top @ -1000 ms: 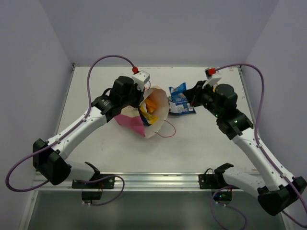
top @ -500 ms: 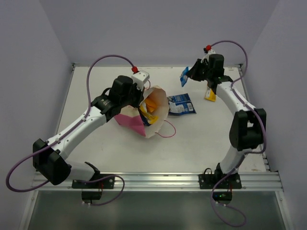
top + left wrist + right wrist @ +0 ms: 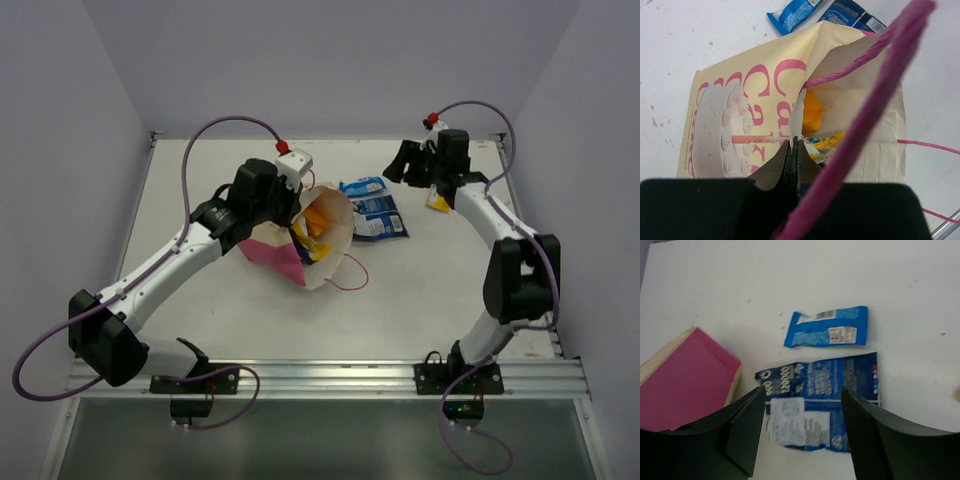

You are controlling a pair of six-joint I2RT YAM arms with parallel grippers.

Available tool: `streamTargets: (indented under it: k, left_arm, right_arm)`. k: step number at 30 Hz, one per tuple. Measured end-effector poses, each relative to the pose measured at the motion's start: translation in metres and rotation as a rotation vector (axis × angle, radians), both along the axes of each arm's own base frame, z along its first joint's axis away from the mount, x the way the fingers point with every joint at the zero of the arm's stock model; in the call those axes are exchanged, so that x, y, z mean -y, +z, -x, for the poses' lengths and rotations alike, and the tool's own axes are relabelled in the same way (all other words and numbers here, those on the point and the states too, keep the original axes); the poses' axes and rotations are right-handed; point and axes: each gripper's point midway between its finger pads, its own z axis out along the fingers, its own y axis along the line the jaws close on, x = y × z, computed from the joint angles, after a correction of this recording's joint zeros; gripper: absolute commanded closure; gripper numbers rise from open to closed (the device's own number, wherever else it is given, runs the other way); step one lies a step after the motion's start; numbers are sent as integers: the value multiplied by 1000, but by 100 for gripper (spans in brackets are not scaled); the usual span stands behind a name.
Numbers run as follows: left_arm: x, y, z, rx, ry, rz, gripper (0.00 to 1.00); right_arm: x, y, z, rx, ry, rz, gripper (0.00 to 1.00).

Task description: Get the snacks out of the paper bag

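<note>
The paper bag (image 3: 280, 255) lies tipped on the table, its open mouth facing right. My left gripper (image 3: 296, 214) is shut on the bag's upper rim (image 3: 796, 131), beside the cream cake-printed front (image 3: 740, 105). Inside the bag show an orange packet (image 3: 815, 107) and a yellow packet (image 3: 829, 143). A pink cord handle (image 3: 875, 95) crosses the left wrist view. On the table right of the bag lie a small light-blue packet (image 3: 362, 186) (image 3: 827, 327) and a larger dark-blue packet (image 3: 381, 219) (image 3: 825, 400). My right gripper (image 3: 398, 166) (image 3: 804, 391) hovers open above them, holding nothing.
A yellow packet (image 3: 437, 199) lies at the back right, partly behind the right arm. The bag's other cord handle (image 3: 350, 272) loops onto the table in front of the bag. The bag's pink side (image 3: 685, 380) lies left of the right gripper's fingers.
The right gripper carried the small light-blue packet toward the back right, then opened; the packet now lies on the table behind the dark-blue one. The left arm and bag have not moved.
</note>
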Motion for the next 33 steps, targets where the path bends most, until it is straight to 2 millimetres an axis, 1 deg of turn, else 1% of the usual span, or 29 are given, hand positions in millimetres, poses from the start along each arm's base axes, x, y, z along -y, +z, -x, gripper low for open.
streamTargets:
  k: [2, 3, 5, 7, 8, 9, 10, 11, 13, 15, 16, 18, 22, 25, 33]
  left_arm:
    - [0, 0, 0, 1, 0, 0, 100]
    - [0, 0, 0, -1, 0, -1, 100]
    - [0, 0, 0, -1, 0, -2, 100]
    - [-1, 1, 0, -2, 0, -3, 100]
    - [-1, 1, 0, -1, 0, -3, 100]
    - [-1, 1, 0, -1, 1, -4, 100]
    - [-1, 1, 0, 0, 4, -6, 100]
    - [-2, 2, 0, 0, 7, -8, 100]
    - [-3, 3, -1, 3, 13, -10, 100]
    - [-4, 5, -2, 5, 19, -13, 100]
    - [-5, 5, -2, 6, 22, -14, 100]
    - [-6, 6, -2, 7, 27, -16, 100]
    - [-7, 6, -2, 4, 30, -20, 100]
    - [-7, 5, -1, 0, 30, -22, 100]
    - [-8, 6, -1, 2, 32, -23, 100]
  right_arm:
    - [-16, 28, 34, 68, 50, 15, 36]
    - [-31, 43, 53, 108, 91, 19, 37]
    - [-69, 73, 91, 197, 199, 9, 38]
    - [-113, 95, 132, 281, 329, -20, 43]
    - [-134, 99, 152, 307, 395, -38, 46]
    - [-152, 99, 171, 323, 458, -56, 47]
    - [-165, 95, 187, 325, 508, -68, 47]
    - [-176, 87, 198, 318, 547, -73, 46]
    - [-195, 65, 213, 279, 604, -62, 45]
    - [-210, 40, 219, 234, 641, -39, 45]
    - [-216, 31, 219, 219, 650, -30, 45]
    - [-227, 6, 219, 172, 671, -2, 44]
    - [-233, -29, 208, 113, 658, 52, 44]
    - [-233, -35, 202, 112, 644, 72, 45]
    - [-234, -30, 196, 150, 636, 85, 45]
